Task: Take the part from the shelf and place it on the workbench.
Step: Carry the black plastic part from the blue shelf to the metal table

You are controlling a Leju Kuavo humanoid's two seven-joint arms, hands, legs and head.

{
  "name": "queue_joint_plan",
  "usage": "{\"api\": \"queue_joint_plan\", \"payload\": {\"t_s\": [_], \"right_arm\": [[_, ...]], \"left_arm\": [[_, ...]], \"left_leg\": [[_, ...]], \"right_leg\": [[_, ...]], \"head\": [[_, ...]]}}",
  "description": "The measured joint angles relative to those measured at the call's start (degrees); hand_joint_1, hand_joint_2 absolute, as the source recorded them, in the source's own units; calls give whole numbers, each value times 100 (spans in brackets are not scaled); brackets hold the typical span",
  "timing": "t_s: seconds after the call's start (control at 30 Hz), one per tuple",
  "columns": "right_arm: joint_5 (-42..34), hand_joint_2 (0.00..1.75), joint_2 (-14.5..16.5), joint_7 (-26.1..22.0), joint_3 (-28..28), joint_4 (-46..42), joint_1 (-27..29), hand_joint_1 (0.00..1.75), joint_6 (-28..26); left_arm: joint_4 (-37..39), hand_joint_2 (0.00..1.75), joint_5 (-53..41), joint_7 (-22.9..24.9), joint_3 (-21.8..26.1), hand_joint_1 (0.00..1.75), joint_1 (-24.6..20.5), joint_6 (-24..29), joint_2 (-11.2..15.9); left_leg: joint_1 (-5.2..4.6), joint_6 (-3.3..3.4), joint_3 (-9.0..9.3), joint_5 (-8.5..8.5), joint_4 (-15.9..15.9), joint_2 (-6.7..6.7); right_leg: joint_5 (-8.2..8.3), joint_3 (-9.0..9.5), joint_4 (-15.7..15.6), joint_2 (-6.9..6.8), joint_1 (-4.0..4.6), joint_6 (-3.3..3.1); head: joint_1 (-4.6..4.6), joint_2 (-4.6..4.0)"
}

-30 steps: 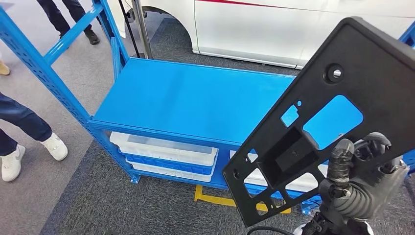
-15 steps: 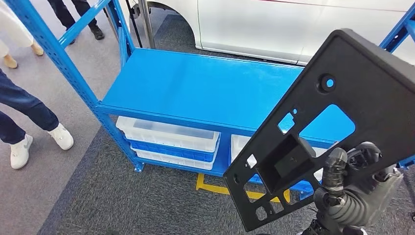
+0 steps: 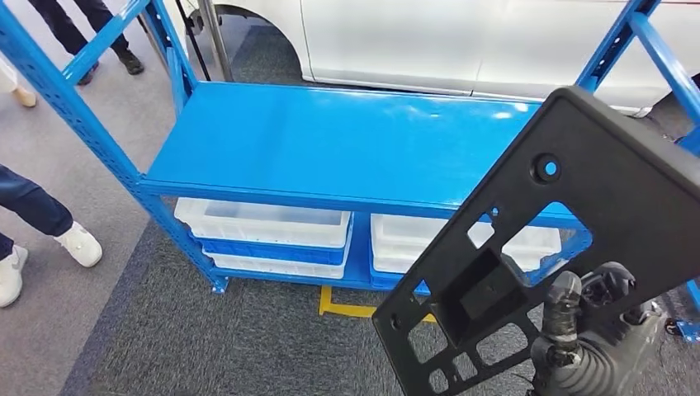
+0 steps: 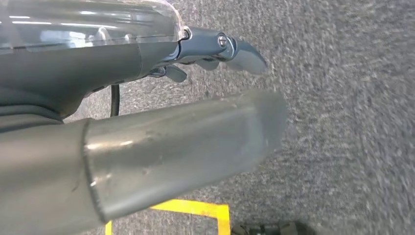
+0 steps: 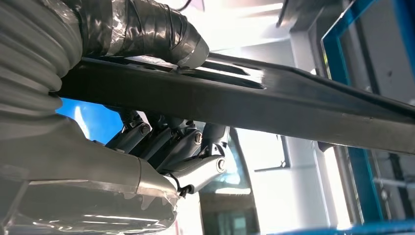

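Right robot hand (image 3: 598, 330) still grips part (image 3: 569, 239) — shelf (image 3: 330, 148) recentred.

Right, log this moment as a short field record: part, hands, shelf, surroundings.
part: black panel with cutouts, held up tilted, off the shelf
right hand: grips the panel's lower edge, thumb pressed on one face
left hand: holds nothing, over grey carpet
shelf: blue rack, top deck bare; white bins on the level below
surroundings: white car behind; person's shoe beside the rack
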Motion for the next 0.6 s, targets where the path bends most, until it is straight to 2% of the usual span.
{"api": "queue_joint_plan", "payload": {"t_s": [0.03,0.1,0.13,0.2,0.23,0.27,0.3,0.33,0.37,0.43,0.47,0.53,0.57,0.6], "right_arm": [[-8,175,14,0,-9,0,16,175,0],[-44,175,56,-1,-25,1,34,175,7],[-68,175,79,-5,-37,3,46,175,17],[-120,175,125,-27,-74,15,95,175,60],[-146,175,144,-40,-97,25,130,175,84],[-168,175,163,-52,-119,34,161,175,102],[-187,175,183,-61,-137,42,186,175,114],[-203,175,203,-69,-151,48,203,175,125],[-220,175,225,-81,-166,54,214,175,138],[-266,175,268,-108,-192,66,235,175,183],[-291,175,289,-121,-209,72,256,175,202],[-330,175,317,-142,-249,75,314,175,224],[-347,175,327,-154,-267,76,341,175,230],[-361,175,335,-168,-282,76,358,175,238]], "left_arm": [[0,0,0,-2,4,0,-10,0,-1],[0,0,4,-11,8,0,-18,1,-3],[0,0,7,-15,13,0,-13,2,-2],[0,0,10,-20,32,0,5,2,2],[0,0,11,-21,40,0,14,2,3],[0,0,11,-23,45,0,20,2,2],[0,0,11,-25,46,0,23,2,2],[0,0,13,-27,47,0,24,2,2],[0,0,14,-30,48,0,25,2,3],[0,0,22,-38,50,0,27,2,3],[0,0,25,-40,51,0,28,2,3],[0,0,34,-43,52,0,22,2,-6],[-1,0,39,-43,54,0,19,2,-13],[-1,0,46,-43,55,0,18,1,-20]], "left_leg": [[6,-25,-4,-36,23,-28],[31,-81,-119,-262,307,-252],[49,-105,-253,-446,613,-396],[62,-138,-591,-757,1343,-509],[65,-150,-694,-783,1555,-520],[69,-155,-701,-691,1556,-526],[76,-153,-604,-499,1336,-548],[86,-145,-442,-274,968,-630],[95,-134,-285,-115,610,-781],[108,-109,-108,-8,159,-1024],[103,-93,-92,-28,112,-1055],[118,-36,-88,15,63,-922],[130,3,-87,49,32,-844],[142,40,-92,82,-1,-755]], "right_leg": [[20,-7,-22,57,-12,-31],[64,-18,-68,159,-51,-103],[80,-28,-74,208,-56,-131],[98,-57,-68,328,-56,-158],[104,-65,-60,396,-56,-161],[107,-70,-46,467,-57,-160],[107,-72,-27,541,-60,-156],[106,-76,-4,611,-63,-149],[107,-88,21,679,-59,-133],[130,-148,61,813,-59,-67],[157,-182,63,883,-63,-19],[206,-241,55,985,-68,70],[167,-279,108,911,-58,104],[53,-354,260,777,-49,135]], "head": [[1,0],[0,0],[-1,0],[-1,0],[-1,0],[-1,0],[-1,0],[-1,0],[-1,0],[1,0],[1,0],[1,0],[10,0],[20,0]]}}
